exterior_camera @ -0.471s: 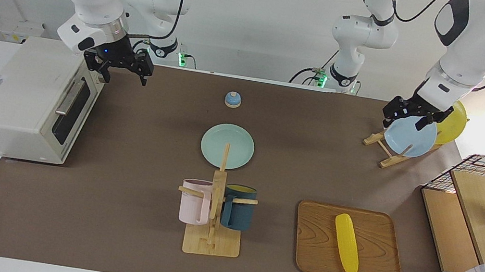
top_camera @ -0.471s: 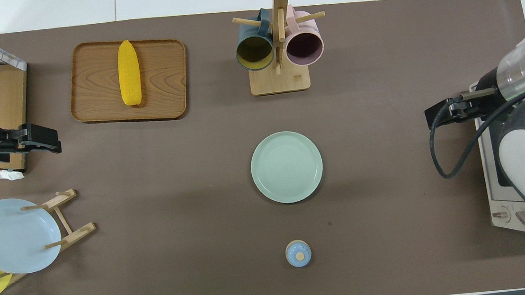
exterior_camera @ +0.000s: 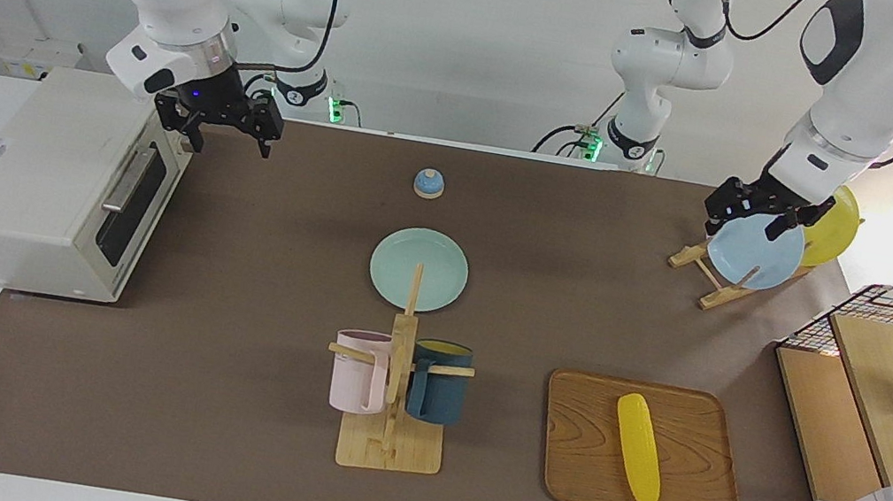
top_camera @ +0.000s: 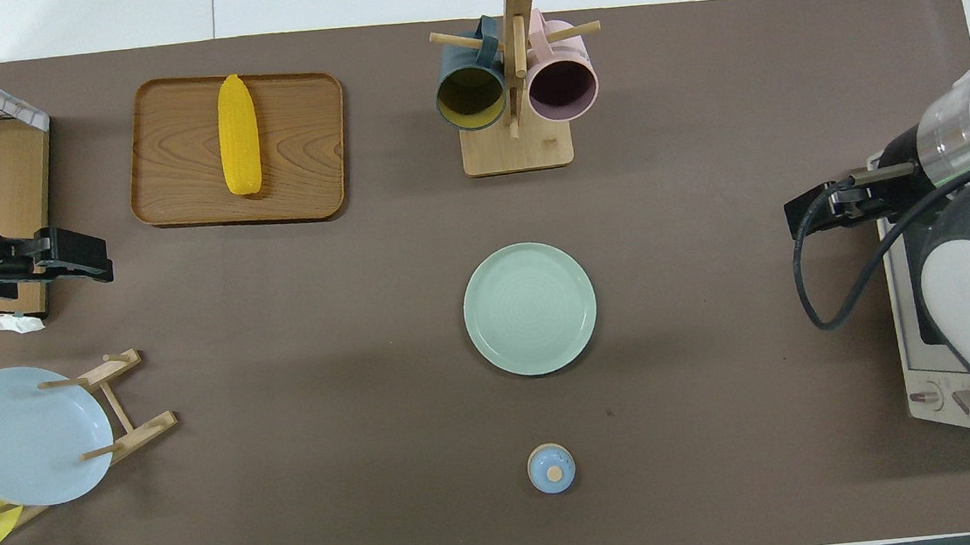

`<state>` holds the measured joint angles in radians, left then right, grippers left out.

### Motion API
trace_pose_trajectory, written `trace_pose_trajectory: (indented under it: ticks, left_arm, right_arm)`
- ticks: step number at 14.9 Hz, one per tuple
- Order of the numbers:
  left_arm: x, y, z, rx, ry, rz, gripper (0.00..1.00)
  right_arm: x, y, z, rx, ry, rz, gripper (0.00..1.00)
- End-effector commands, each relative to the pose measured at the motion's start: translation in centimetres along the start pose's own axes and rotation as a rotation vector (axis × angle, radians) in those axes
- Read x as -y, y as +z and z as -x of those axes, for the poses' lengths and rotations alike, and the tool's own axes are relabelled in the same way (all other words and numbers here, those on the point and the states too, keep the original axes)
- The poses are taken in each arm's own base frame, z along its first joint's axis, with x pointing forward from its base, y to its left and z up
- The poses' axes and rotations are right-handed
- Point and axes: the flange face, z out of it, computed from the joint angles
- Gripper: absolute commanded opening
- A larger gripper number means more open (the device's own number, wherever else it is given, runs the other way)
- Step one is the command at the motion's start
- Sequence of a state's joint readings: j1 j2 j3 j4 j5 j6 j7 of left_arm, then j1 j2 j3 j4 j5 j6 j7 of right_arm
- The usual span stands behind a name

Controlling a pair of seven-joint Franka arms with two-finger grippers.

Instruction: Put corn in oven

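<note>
The yellow corn (exterior_camera: pixel 637 449) lies on a wooden tray (exterior_camera: pixel 581 474) at the table's edge farthest from the robots, toward the left arm's end; it also shows in the overhead view (top_camera: pixel 238 134). The off-white oven (exterior_camera: pixel 36 185) stands at the right arm's end with its door shut; only its corner (top_camera: pixel 932 365) shows in the overhead view. My right gripper (exterior_camera: pixel 229 143) is open and empty in the air beside the oven's top corner. My left gripper (exterior_camera: pixel 744 226) is open and empty in the air between the plate rack and the tray, well away from the corn.
A mug rack (exterior_camera: pixel 387 443) with a pink mug and a dark blue mug stands beside the tray. A green plate (exterior_camera: pixel 418 268) and a small blue bell (exterior_camera: pixel 428 183) lie mid-table. A plate rack holds a blue plate (exterior_camera: pixel 756 250) and a yellow plate (exterior_camera: pixel 835 227). A wire basket with wooden shelves (exterior_camera: pixel 880 400) stands at the left arm's end.
</note>
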<state>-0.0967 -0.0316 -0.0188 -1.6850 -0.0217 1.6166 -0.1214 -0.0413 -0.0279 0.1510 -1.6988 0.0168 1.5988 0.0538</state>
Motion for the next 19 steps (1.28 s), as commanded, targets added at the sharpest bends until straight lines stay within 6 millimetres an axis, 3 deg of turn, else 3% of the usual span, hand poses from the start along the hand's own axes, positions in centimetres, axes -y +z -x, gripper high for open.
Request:
trace_pose_trajectory:
  ticks: [1, 4, 7, 12, 16, 17, 18, 19]
  left_arm:
    - [0.0, -0.5, 0.3, -0.037, -0.001, -0.010, 1.00]
    - [-0.3, -0.5, -0.6, -0.091, 0.004, 0.001, 1.00]
    - [-1.4, 1.2, -2.9, -0.072, 0.006, 0.041, 1.00]
    - [-3.4, 7.6, -10.2, -0.023, 0.023, 0.041, 1.00]
    - [-4.9, 14.3, -13.8, -0.040, 0.050, 0.037, 1.00]
    - [-6.0, 15.7, -14.7, -0.050, 0.079, 0.040, 1.00]
    - [-6.3, 17.2, -15.9, -0.044, 0.085, 0.039, 1.00]
    - [-7.3, 18.5, -17.1, -0.044, 0.095, 0.040, 1.00]
  right_arm:
    - [0.3, -0.4, 0.3, 0.002, 0.007, -0.004, 1.00]
    - [0.3, -0.5, 0.4, -0.003, 0.007, -0.004, 1.00]
    - [0.3, -0.5, 0.3, -0.004, 0.007, -0.005, 1.00]
    - [-0.5, -0.1, 0.2, -0.003, 0.013, -0.006, 1.00]
    - [-1.3, 0.7, 0.3, -0.040, 0.001, -0.005, 1.00]
    - [-2.0, 1.7, 0.4, -0.038, -0.005, -0.004, 0.77]
    - [-3.0, 1.9, 0.8, -0.035, -0.015, -0.002, 0.31]
    - [-3.7, 2.4, 1.1, -0.026, -0.031, -0.002, 0.00]
